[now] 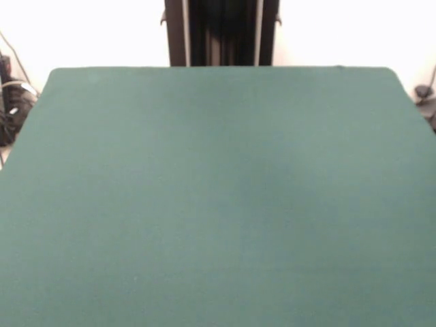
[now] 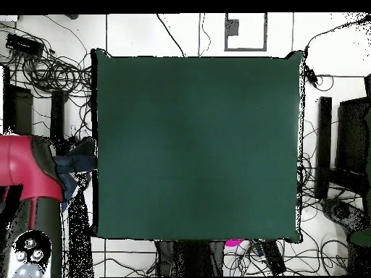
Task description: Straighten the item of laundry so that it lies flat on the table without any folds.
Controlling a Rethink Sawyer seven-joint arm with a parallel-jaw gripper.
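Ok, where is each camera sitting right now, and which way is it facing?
Front view: across the table, facing the robot; only its dark pedestal shows, no arm.
Overhead view: above the table, looking straight down; the red arm sits beyond the left edge, a dark bluish bundle, perhaps the laundry, at its end.
Shared: the green table, turned half round between them.

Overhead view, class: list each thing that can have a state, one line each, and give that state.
table: green top bare in both views.
item of laundry: bunched up, off the table beside its edge, at the arm's end, apparently carried there.
arm: drawn aside, off the table.
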